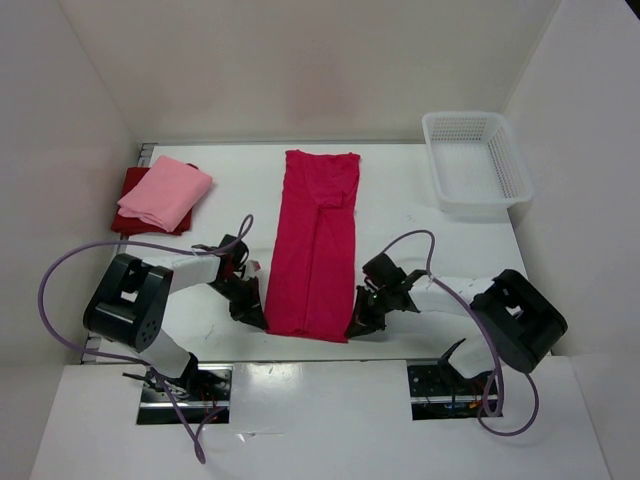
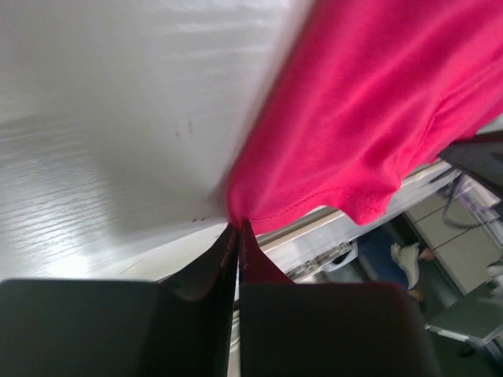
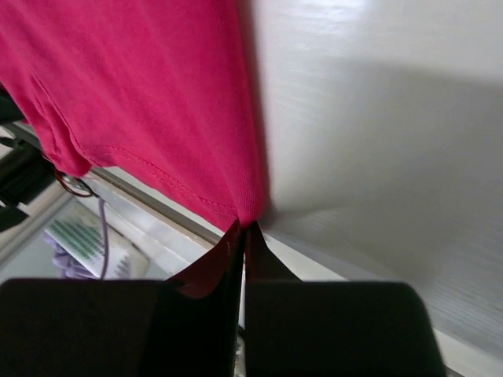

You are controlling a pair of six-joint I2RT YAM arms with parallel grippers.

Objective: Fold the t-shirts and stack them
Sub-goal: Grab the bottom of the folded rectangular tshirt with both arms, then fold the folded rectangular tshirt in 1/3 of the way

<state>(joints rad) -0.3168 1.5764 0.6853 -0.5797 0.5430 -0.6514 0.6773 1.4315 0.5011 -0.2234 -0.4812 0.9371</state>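
Observation:
The bright magenta-pink t-shirt [image 1: 315,240] lies as a long narrow strip down the middle of the table, sleeves folded in. My left gripper [image 1: 256,318] is shut on its near left corner [image 2: 259,206]. My right gripper [image 1: 357,328] is shut on its near right corner [image 3: 240,206]. Both corners are lifted slightly at the table's near edge. The light pink t-shirt [image 1: 165,191] lies folded on top of the folded dark red t-shirt [image 1: 135,212] at the far left.
A white mesh basket [image 1: 474,163] stands at the far right. White walls close in the table on three sides. The near table edge [image 2: 330,228] runs just under both grippers.

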